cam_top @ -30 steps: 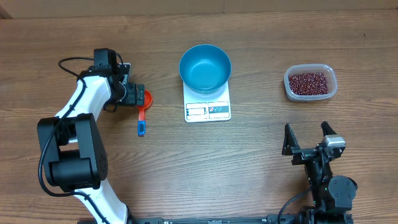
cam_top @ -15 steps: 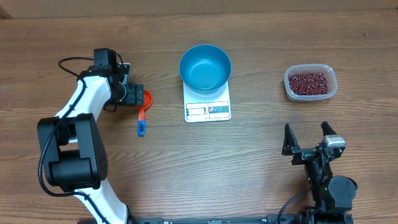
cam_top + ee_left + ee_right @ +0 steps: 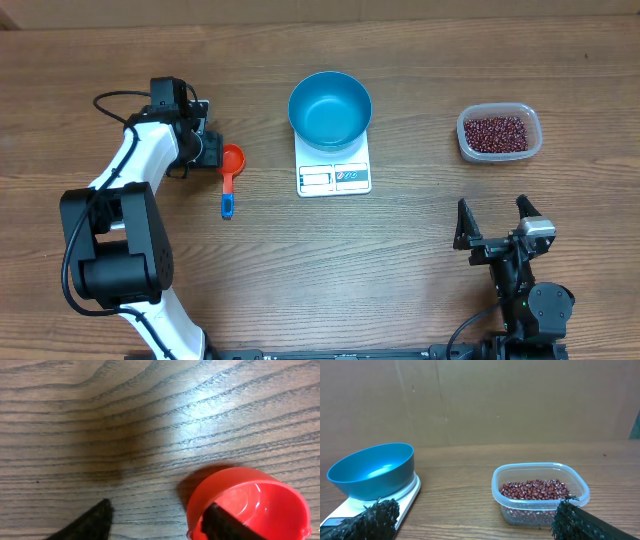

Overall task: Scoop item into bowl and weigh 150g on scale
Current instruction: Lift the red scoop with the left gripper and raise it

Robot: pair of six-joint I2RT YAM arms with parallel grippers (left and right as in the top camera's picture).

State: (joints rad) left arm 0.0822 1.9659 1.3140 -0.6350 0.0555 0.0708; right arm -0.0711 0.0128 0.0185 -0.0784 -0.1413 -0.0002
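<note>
Left gripper (image 3: 213, 150) is found partly open at the red scoop (image 3: 231, 160), nothing clamped. Right gripper (image 3: 492, 222) is held wide open, empty. Beans (image 3: 497, 133) are contained in the clear tub (image 3: 536, 148), far right.

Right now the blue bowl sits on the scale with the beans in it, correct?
No. The blue bowl sits on the scale but is empty; the beans are in the clear tub. The overhead view shows this.
</note>
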